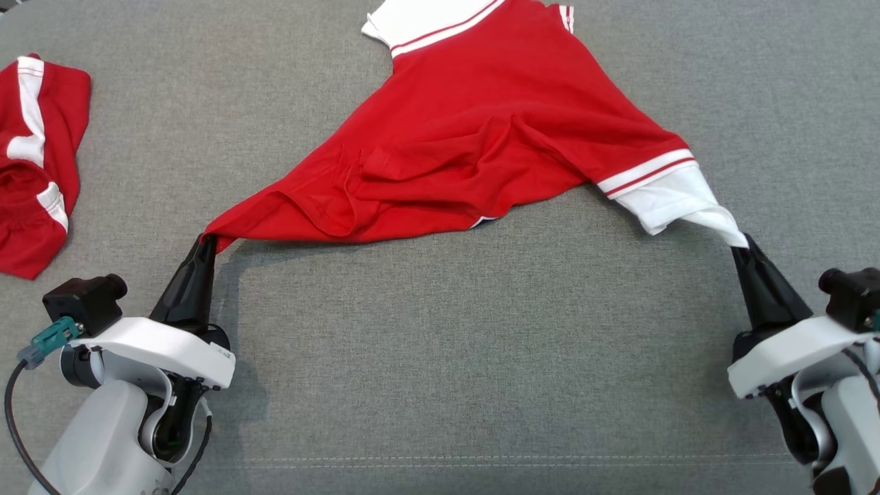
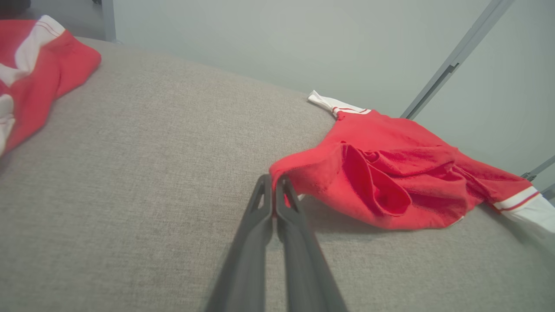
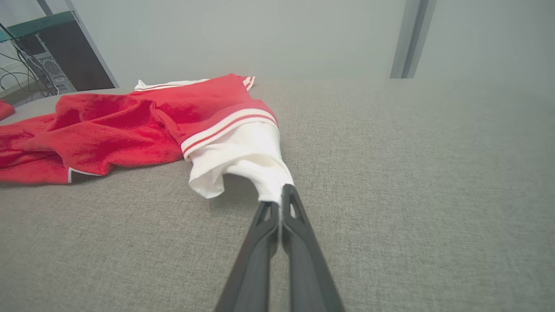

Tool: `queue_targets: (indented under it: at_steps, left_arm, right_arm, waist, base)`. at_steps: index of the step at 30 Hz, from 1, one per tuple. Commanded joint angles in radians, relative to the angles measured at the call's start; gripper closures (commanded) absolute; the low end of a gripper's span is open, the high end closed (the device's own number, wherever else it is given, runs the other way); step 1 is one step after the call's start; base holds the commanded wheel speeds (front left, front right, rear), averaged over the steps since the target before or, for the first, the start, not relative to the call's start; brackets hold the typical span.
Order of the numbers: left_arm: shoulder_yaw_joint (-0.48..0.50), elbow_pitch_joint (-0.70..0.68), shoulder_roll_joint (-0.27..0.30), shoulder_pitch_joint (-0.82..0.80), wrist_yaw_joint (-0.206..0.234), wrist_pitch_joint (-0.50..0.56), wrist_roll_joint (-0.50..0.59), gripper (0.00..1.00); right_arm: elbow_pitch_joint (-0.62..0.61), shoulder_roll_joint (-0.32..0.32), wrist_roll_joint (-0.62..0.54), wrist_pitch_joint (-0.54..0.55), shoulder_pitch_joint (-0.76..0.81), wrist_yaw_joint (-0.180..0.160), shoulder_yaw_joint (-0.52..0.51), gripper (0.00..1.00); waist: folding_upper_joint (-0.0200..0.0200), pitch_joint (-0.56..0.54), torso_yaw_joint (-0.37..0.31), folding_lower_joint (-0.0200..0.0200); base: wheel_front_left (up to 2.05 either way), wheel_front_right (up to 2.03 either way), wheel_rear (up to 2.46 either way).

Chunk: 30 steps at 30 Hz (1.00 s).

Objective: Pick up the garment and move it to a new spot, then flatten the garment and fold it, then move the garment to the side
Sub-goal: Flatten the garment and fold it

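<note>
The garment (image 1: 481, 130) is a red shirt with white, red-striped sleeves, spread in loose folds across the grey fabric surface (image 1: 454, 344). My left gripper (image 1: 206, 240) is shut on its red hem corner at the lower left. In the left wrist view that corner (image 2: 282, 171) sits pinched at the tips of my left gripper (image 2: 274, 178). My right gripper (image 1: 742, 240) is shut on the tip of the white sleeve (image 1: 687, 203) at the right. The right wrist view has the sleeve (image 3: 247, 160) stretched to my right gripper (image 3: 279, 203). The cloth lies in loose folds between both grips.
A second red and white garment (image 1: 31, 165) lies crumpled at the far left, also visible in the left wrist view (image 2: 34, 73). Open grey surface runs in front of the shirt, with a stitched seam (image 1: 440, 460) near the bottom edge. A pale wall (image 3: 260, 34) stands behind.
</note>
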Motion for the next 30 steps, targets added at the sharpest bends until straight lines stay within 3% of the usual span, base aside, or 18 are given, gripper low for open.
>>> queue_targets:
  at_steps: [1, 4, 6, 11, 15, 22, 30]
  left_arm:
    - [0.038, -0.012, 0.038, -0.011, -0.007, -0.009, 0.000, 0.00]
    - [0.055, -0.016, 0.046, 0.009, 0.014, -0.009, 0.013, 0.00]
    - [0.089, -0.050, 0.051, 0.029, 0.055, -0.010, 0.047, 0.00]
    - [0.174, -0.231, 0.040, 0.130, 0.148, -0.010, 0.177, 0.00]
    - [0.192, -0.358, 0.023, 0.205, 0.194, -0.010, 0.252, 0.00]
    - [0.139, -0.533, -0.004, 0.364, 0.253, 0.004, 0.333, 0.00]
    - [0.115, -0.630, -0.006, 0.454, 0.301, 0.056, 0.347, 0.00]
  right_arm:
    - [-0.040, -0.004, -0.019, 0.005, 0.041, 0.000, 0.006, 1.00]
    - [-0.079, 0.022, -0.040, 0.009, 0.091, 0.000, -0.016, 1.00]
    - [-0.104, 0.036, -0.056, 0.012, 0.122, 0.000, -0.028, 1.00]
    - [-0.154, 0.063, -0.091, 0.030, 0.190, 0.000, -0.061, 1.00]
    - [-0.173, 0.075, -0.111, 0.041, 0.230, 0.000, -0.085, 1.00]
    - [-0.211, 0.107, -0.155, 0.059, 0.344, 0.000, -0.142, 1.00]
    - [-0.250, 0.147, -0.182, 0.079, 0.418, 0.000, -0.172, 1.00]
  waist:
    - [0.0000, -0.009, -0.002, -0.0001]
    - [0.0000, -0.024, -0.005, -0.0001]
    - [0.0000, -0.034, -0.007, -0.0001]
    - [0.0000, -0.067, -0.005, -0.0001]
    - [0.0000, -0.091, 0.001, -0.0001]
    - [0.0000, -0.148, 0.022, -0.0001]
    - [0.0000, -0.190, 0.023, -0.0001]
  base:
    - [0.00, 0.00, 0.00]
    - [0.00, 0.00, 0.00]
    - [0.00, 0.00, 0.00]
    - [0.00, 0.00, 0.00]
    - [0.00, 0.00, 0.00]
    - [0.00, 0.00, 0.00]
    - [0.00, 0.00, 0.00]
